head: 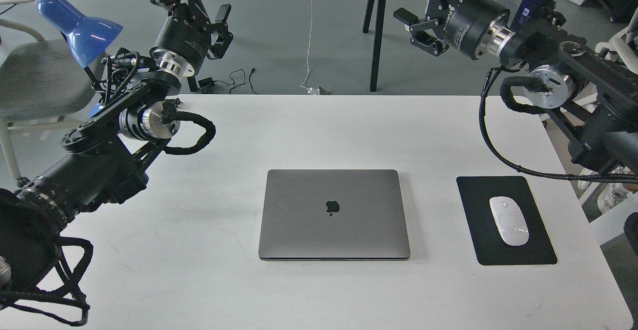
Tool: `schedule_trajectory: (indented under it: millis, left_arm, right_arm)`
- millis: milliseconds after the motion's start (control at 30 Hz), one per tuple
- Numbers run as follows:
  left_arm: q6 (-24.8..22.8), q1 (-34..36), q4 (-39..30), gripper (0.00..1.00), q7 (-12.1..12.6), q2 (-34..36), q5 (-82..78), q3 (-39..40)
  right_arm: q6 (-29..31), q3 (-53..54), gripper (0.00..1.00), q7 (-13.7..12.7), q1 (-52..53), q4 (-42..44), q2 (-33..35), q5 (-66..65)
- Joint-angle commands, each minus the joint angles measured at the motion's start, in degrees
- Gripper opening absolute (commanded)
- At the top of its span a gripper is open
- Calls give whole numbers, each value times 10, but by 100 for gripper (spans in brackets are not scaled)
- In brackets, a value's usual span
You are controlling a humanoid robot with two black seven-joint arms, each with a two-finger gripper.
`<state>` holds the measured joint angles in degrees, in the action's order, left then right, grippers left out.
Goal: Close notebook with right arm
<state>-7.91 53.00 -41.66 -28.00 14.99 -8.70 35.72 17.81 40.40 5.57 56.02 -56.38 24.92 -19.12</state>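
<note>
1. Notebook (334, 214): lid fully down, flat on the white table (199, 280), centred near its front edge, apple logo facing up
2. Right gripper (417, 31): raised beyond the table's far right corner, fingers spread apart, grasping nothing; the notebook lies well apart from it, below and to the left
3. Left gripper (219, 28): raised beyond the far left edge, jaws parted and empty
4. Black mouse pad (503, 250): right of the notebook, bearing a white mouse (508, 220)
</note>
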Motion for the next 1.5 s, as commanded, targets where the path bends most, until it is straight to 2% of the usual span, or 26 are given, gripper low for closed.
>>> schedule_trajectory:
  millis: [0,367,667,900,1467]
  left_arm:
    - [0,0,0,100,0,0,0,0]
    - [0,0,-1,100,0,0,0,1]
    - [0,0,-1,100,0,0,0,0]
    - [0,0,-1,100,0,0,-1,1]
    - [0,0,-1,100,0,0,-1,0]
  right_arm:
    - [16,47,100,7,-36,1,-2,31]
    - [87,64,100,14,-57,58,-28,32]
    - [86,72,100,14,-69,54,-46,32]
    - [85,83,100,29,-72,55,-51,32]
    - [85,92,100,29,-74,55,-58,32]
